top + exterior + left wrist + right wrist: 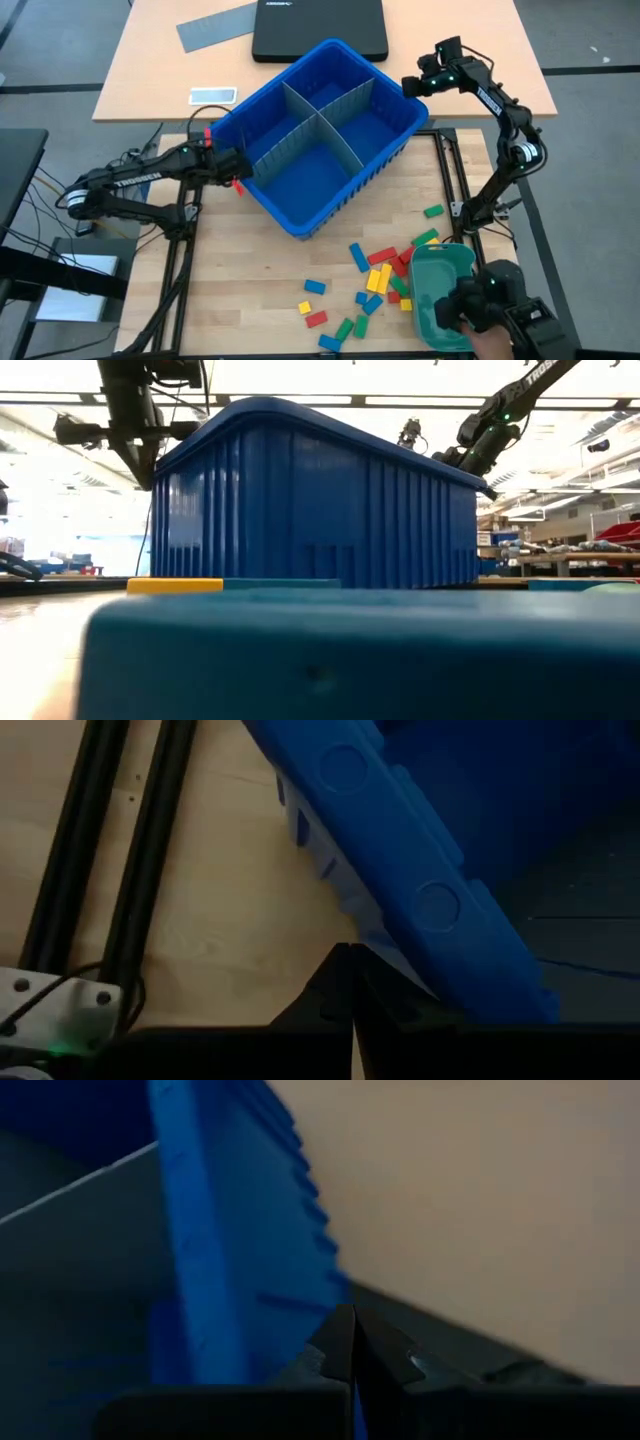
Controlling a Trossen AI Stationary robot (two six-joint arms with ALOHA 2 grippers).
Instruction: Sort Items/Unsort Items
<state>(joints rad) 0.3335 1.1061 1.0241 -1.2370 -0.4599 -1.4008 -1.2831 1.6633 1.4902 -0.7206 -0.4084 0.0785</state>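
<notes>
Both grippers, left [232,166] and right [412,86], were pinched shut on opposite rims of your blue bin [300,205], probably to steady or tip it, blocks [381,280] scattered nearby.

overhead, table-level, wrists close on bin [320,135]

We take this for a robotics lab or workshop. Beyond the wooden worktable [250,290] with its black metal frame [178,262], the low view opens onto a wide hall with long ceiling light strips [420,401] and benches crowded with equipment [560,555]. From above we see a second desk [150,60] carrying a closed laptop [318,28] and a phone [213,96], loose cables [45,190] trailing at the table's side, and grey carpet [590,120].
</notes>
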